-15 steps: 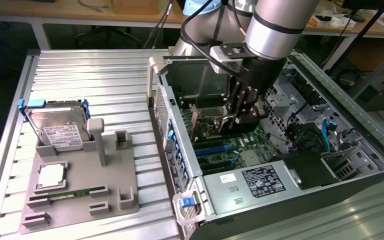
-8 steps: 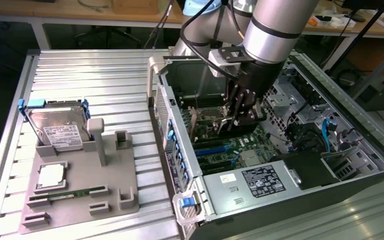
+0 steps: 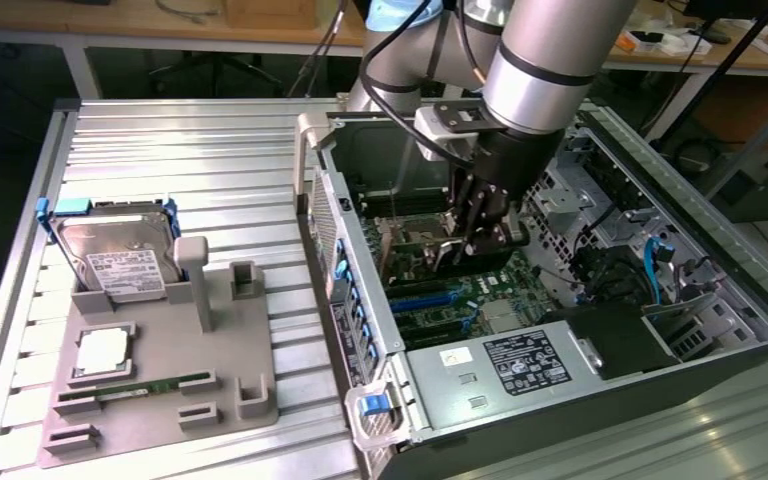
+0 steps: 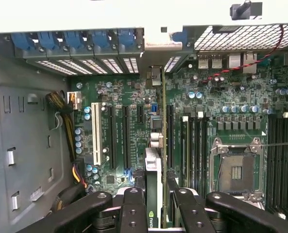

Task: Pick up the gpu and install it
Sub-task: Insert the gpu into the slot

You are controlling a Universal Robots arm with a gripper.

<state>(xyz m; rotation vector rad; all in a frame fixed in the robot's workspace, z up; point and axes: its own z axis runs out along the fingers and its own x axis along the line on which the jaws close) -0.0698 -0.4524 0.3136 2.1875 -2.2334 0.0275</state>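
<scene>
gripper (image 4: 156, 204) is clamped narrow on the gpu (image 4: 154, 170), fingers (image 4: 133, 208) pinching the card's two faces so it hangs edge-on, thin side toward the wrist camera, long edge running along the slots; that's the only orientation that lets the edge connector drop into a slot. In the wrist view the card sits at 6 o'clock, its bracket end reaching up toward 12 o'clock where the blue slot clips (image 4: 76, 41) line the rear wall. It hangs over the motherboard (image 4: 231, 126) between the black expansion slots (image 4: 118, 136) at 9 o'clock and the bare CPU socket (image 4: 236, 170) at 3 o'clock; whether the connector is already touching a slot I can't tell. In the exterior view the gripper (image 3: 478, 245) reaches down into the open PC case (image 3: 704, 370), which lies on its side so the board faces up, hence the vertical approach. Grey parts fixture (image 3: 157, 400) is well apart at 9 o'clock of the case, holding hard drive (image 3: 117, 260), a CPU (image 3: 101, 350) and memory stick (image 3: 137, 388) in their own cradles; upright posts near its middle stand empty, probably the card's stand
</scene>
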